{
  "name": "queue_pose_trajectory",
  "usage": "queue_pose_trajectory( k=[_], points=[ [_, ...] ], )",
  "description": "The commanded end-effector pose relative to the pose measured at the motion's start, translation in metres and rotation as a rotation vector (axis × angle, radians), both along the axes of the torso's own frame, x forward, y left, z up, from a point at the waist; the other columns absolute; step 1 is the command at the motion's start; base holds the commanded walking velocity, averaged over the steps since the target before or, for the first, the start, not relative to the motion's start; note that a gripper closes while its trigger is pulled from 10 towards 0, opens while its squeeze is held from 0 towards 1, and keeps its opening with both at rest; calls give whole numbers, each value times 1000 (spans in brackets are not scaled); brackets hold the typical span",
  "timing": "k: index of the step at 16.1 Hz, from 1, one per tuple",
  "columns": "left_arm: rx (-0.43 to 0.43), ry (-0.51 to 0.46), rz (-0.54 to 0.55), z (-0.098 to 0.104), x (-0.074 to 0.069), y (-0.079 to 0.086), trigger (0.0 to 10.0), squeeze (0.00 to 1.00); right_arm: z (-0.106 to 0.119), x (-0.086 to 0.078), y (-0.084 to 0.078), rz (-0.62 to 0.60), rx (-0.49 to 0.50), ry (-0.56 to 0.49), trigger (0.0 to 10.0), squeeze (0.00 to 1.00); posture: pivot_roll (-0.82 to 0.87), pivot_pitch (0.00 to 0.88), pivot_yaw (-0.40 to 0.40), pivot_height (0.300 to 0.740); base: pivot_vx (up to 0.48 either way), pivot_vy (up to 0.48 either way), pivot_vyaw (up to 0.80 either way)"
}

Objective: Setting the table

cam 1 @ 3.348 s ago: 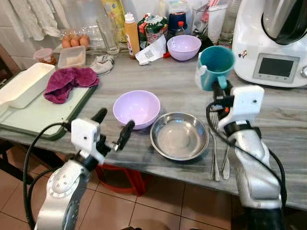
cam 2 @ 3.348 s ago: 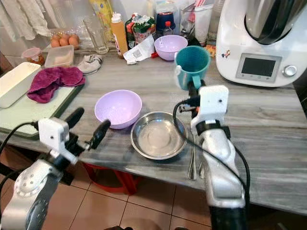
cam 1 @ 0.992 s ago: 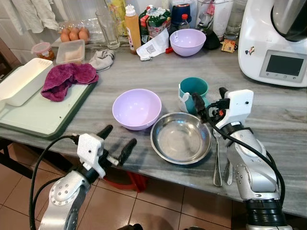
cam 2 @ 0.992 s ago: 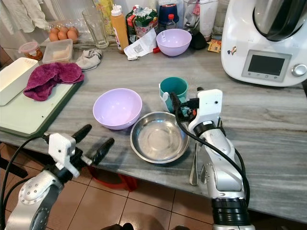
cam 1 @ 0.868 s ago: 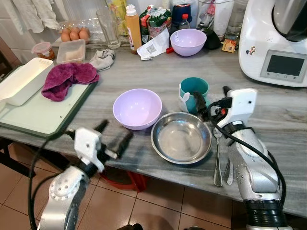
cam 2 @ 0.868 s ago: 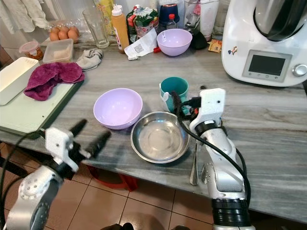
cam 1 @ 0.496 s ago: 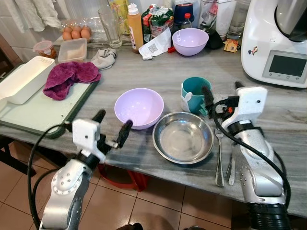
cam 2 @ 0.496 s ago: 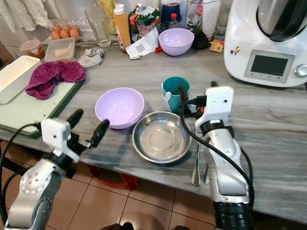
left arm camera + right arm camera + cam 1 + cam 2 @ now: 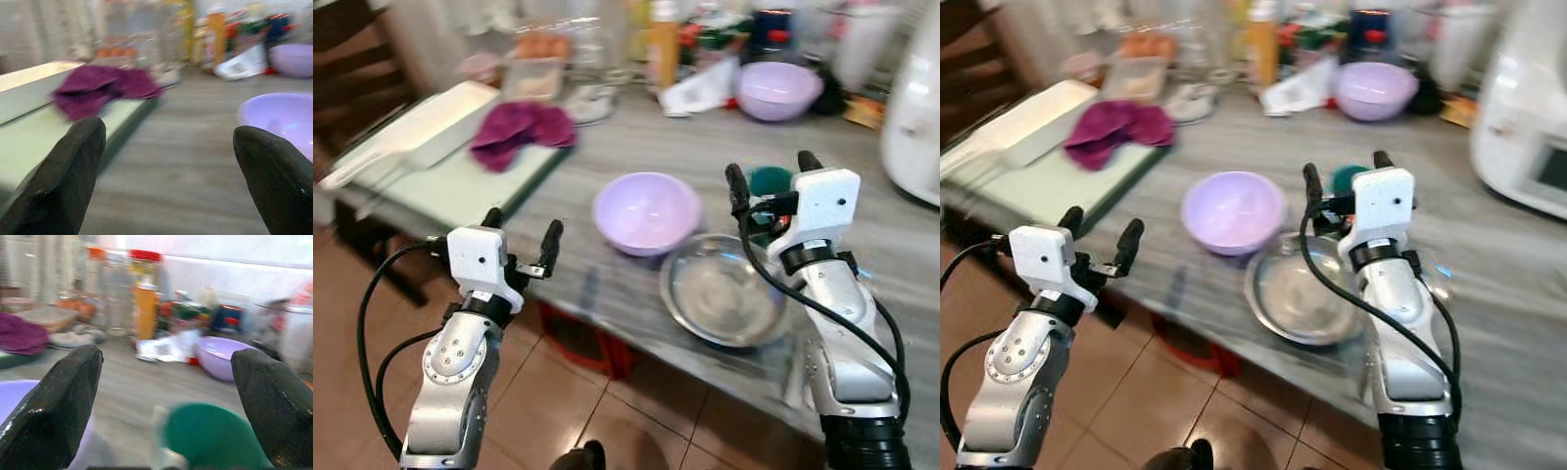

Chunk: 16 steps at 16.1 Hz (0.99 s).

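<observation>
- Tray, pale green and flat [image 9: 440, 191], is seen at the left end of the grey wooden table [image 9: 607, 157]; a white oblong container [image 9: 435, 119] and a crumpled purple cloth [image 9: 521, 130] lie on it.
- Left gripper [image 9: 521, 240] is held off the table's near edge, over the tiled floor; its fingers are spread wide and nothing is held between them.
- Lilac plastic bowl [image 9: 646, 211] stands near the table's front edge, empty.
- Shallow steel bowl [image 9: 722, 302] sits just beside the lilac bowl, to its right and nearer the edge.
- Right gripper [image 9: 771, 176] is raised above the table with fingers wide apart and nothing grasped.
- Teal mug [image 9: 212, 440] stands upright on the table just behind the steel bowl, below the right gripper's fingers.
- Second lilac bowl [image 9: 778, 89] stands at the back among blurred bottles.
</observation>
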State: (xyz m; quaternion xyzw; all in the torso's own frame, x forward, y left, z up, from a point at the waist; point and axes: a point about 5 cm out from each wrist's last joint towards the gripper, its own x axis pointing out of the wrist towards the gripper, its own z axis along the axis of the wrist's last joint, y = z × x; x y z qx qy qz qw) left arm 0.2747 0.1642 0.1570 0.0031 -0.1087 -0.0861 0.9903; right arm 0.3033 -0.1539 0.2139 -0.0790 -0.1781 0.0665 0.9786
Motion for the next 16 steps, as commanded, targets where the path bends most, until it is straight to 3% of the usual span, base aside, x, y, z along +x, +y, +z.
queue_pose_trajectory(
  k=[1,10,16],
  points=[
    [9,17,41,-2,1,5,10000,0,5,-3,6,26,-5,-26,10000,0,-143,144,69,740,0,0,800],
    [6,17,208,-4,9,16,10000,0,10,-5,16,91,-30,-45,10000,0,-150,142,62,740,0,0,800],
    [0,16,220,-5,11,17,10000,0,10,-5,19,112,-27,-40,10000,0,-147,138,56,740,0,0,800]
  ],
)
